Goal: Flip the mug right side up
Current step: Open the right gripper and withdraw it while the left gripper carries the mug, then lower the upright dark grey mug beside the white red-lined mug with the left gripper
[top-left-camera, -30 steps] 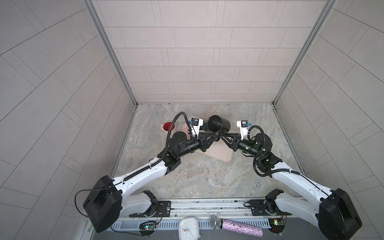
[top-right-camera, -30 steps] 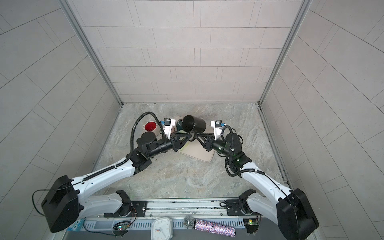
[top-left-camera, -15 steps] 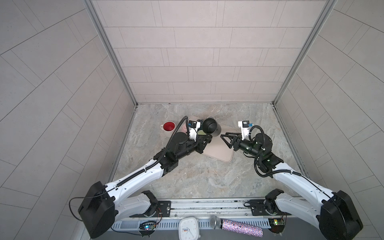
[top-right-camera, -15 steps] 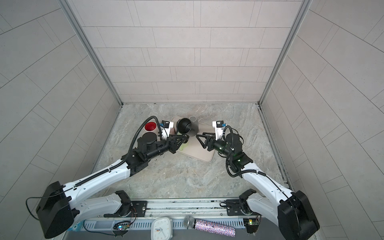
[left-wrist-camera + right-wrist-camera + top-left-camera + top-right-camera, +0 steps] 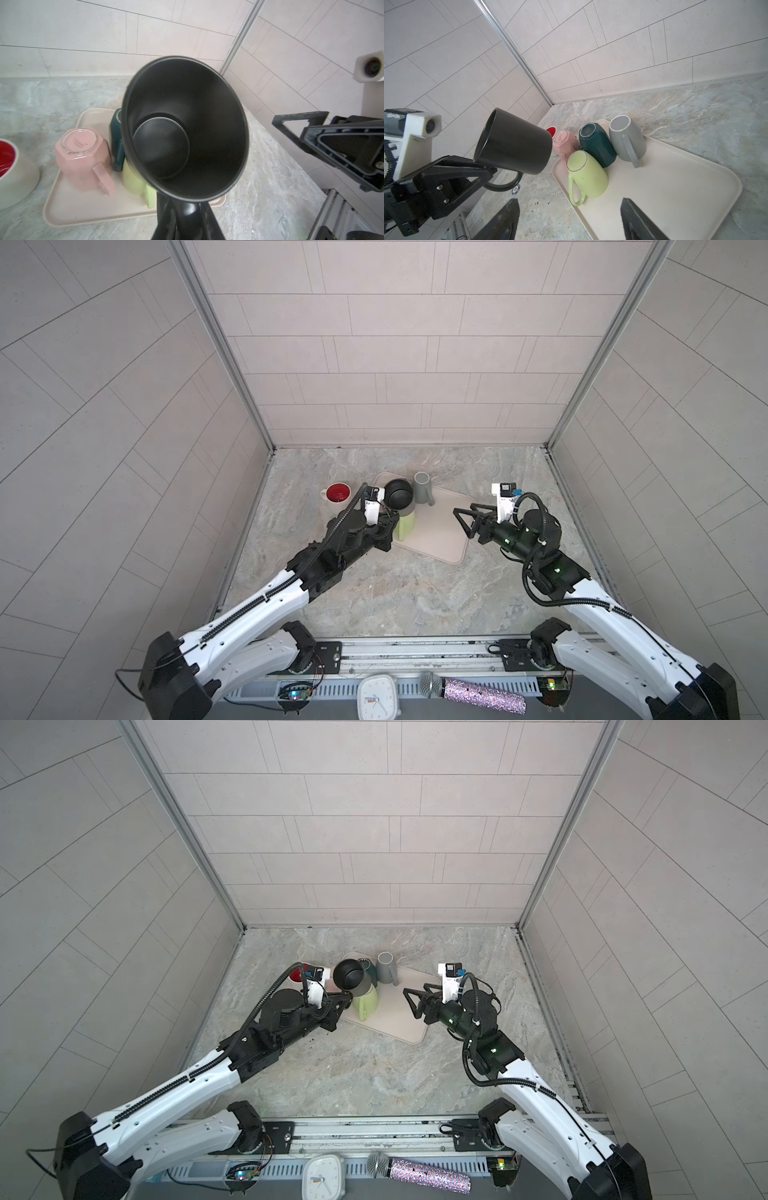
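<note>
Left pincer (image 5: pixel 490 171) clamped on the handle of the black mug (image 5: pixel 398 494), held tilted, mouth up, above the lime mug (image 5: pixel 405 527) on the tray (image 5: pixel 438 533); right pincer (image 5: pixel 461 522) apart, empty.

This is a robot lab cell dressed as a kitchen. A bolted rail (image 5: pixel 415 653) carries two arm bases (image 5: pixel 544 641). Behind the rail lie a marble-look counter (image 5: pixel 395 593) and a tray (image 5: pixel 440 531) of mugs (image 5: pixel 424 493), walled by tiled panels (image 5: pixel 374 344) in aluminium posts (image 5: pixel 222 344). Before the rail lie a clock (image 5: pixel 379 697) and a microphone (image 5: pixel 469 695).
</note>
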Available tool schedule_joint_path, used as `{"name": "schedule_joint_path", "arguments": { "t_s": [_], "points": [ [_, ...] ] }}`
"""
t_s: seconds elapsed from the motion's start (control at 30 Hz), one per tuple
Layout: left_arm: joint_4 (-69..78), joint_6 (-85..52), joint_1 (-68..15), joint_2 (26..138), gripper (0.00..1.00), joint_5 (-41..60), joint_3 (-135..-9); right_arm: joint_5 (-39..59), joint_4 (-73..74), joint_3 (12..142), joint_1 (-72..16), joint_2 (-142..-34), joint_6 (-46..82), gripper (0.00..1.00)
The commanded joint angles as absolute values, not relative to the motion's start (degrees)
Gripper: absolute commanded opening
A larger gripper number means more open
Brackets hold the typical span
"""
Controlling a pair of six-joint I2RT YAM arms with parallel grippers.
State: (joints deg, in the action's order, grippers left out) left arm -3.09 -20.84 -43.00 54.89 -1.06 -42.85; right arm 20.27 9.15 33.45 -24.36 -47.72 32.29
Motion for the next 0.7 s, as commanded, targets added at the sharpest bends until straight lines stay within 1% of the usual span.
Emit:
{"name": "schedule_joint_path", "arguments": {
  "t_s": [0.0, 0.2, 0.4, 0.67],
  "points": [
    [-5.43, -17.87, -42.30, 50.88, 0.00, -8.09, -46.64, 18.68, 5.06, 35.10, -24.16, -47.50, 30.38, 0.79],
    [-12.99, -18.31, -39.62, 49.09, 0.00, -14.34, -47.31, 19.29, 3.60, 35.08, -24.04, -47.92, 29.09, 0.80],
    [-16.40, -20.85, -34.49, 48.98, 0.00, -14.01, -46.68, 18.82, 0.55, 37.10, -23.95, -47.44, 28.16, 0.80],
    [-17.37, -21.10, -26.03, 47.95, 0.00, -15.49, -44.21, 20.26, -0.38, 34.00, -23.97, -44.31, 28.57, 0.80]
  ]
}}
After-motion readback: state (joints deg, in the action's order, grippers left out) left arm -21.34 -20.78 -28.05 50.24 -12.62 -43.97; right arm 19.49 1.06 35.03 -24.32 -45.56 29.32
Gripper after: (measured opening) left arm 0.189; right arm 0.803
